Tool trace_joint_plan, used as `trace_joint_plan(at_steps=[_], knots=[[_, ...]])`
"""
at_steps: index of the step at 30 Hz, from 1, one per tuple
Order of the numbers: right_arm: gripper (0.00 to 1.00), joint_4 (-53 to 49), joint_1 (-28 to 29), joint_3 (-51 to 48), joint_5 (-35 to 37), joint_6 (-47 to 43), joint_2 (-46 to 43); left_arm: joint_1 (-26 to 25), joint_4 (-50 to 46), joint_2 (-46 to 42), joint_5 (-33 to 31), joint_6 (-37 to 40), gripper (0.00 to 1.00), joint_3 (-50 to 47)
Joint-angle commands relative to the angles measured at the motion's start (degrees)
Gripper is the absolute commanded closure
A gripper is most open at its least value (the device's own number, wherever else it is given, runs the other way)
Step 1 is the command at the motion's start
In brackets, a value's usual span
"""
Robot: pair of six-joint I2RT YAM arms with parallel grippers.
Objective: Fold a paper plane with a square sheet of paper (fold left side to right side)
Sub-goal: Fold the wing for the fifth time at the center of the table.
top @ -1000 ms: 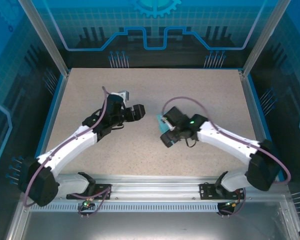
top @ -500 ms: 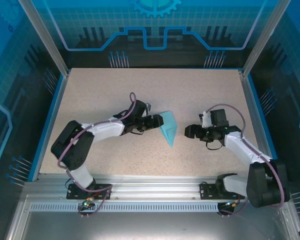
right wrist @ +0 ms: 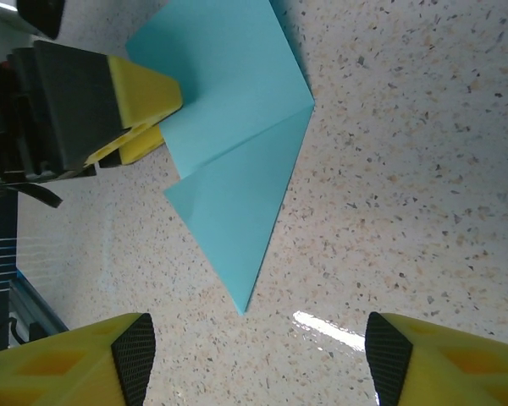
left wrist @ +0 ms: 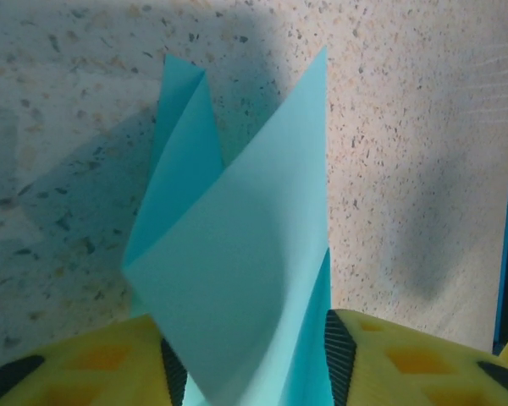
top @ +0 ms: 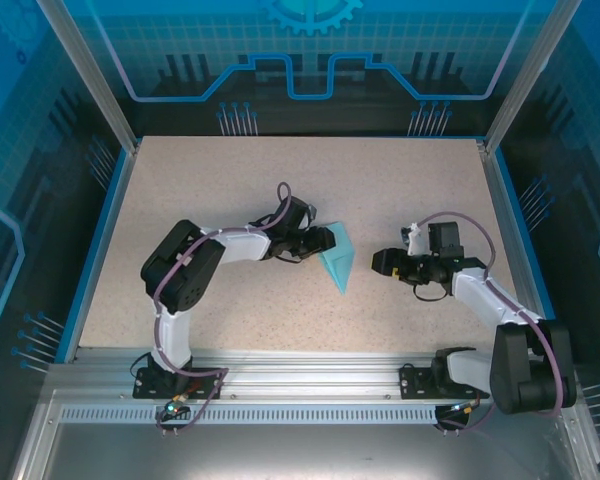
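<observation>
The square sheet of paper (top: 337, 262) is light blue, folded into a kite shape with its point toward the near edge, and lies mid-table. My left gripper (top: 323, 240) is at its left edge. In the left wrist view a raised flap of the paper (left wrist: 237, 271) fills the gap between the gripper's (left wrist: 252, 359) half-closed jaws and touches both pads. My right gripper (top: 378, 262) is to the right of the sheet, apart from it. The right wrist view has the paper (right wrist: 237, 169) ahead of that gripper (right wrist: 254, 359), which is open and holds nothing. The left fingers (right wrist: 148, 101) are at the sheet's edge.
The speckled beige tabletop (top: 400, 190) has a raised blue rim (top: 505, 230) on three sides. An aluminium rail (top: 300, 375) carrying both arm bases runs along the near edge. Slanted frame posts (top: 90, 80) stand at the back corners.
The right gripper left the paper and pulled back to the right. The left gripper moved onto the sheet's left edge and its jaws narrowed around a flap, its elbow swinging inward.
</observation>
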Motion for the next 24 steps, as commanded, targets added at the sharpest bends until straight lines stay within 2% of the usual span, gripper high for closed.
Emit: trace_joint_plan(at_steps=[1, 5, 8, 14, 24], knots=[[0.29, 3.94, -2.21, -1.17, -4.81, 0.42, 1.07, -0.12, 2.06, 0.73, 1.82, 0.45, 0.70, 1.18], [0.22, 9.47, -2.97, -1.16, -9.37, 0.63, 4.23, -0.08, 5.22, -0.73, 2.59, 1.16, 0.88, -1.35], [0.20, 13.28, -2.97, 0.10, -12.58, -0.07, 7.73, 0.03, 8.04, -1.92, 4.95, 2.54, 0.95, -3.16], [0.20, 17.41, -2.91, 3.61, -14.53, -3.50, 15.12, 0.34, 12.38, -5.01, 10.91, 6.77, 1.00, -6.47], [0.22, 21.04, -2.43, 9.77, -23.59, -5.10, 28.82, 1.45, 19.08, -7.69, 19.06, 9.33, 1.00, -11.20]])
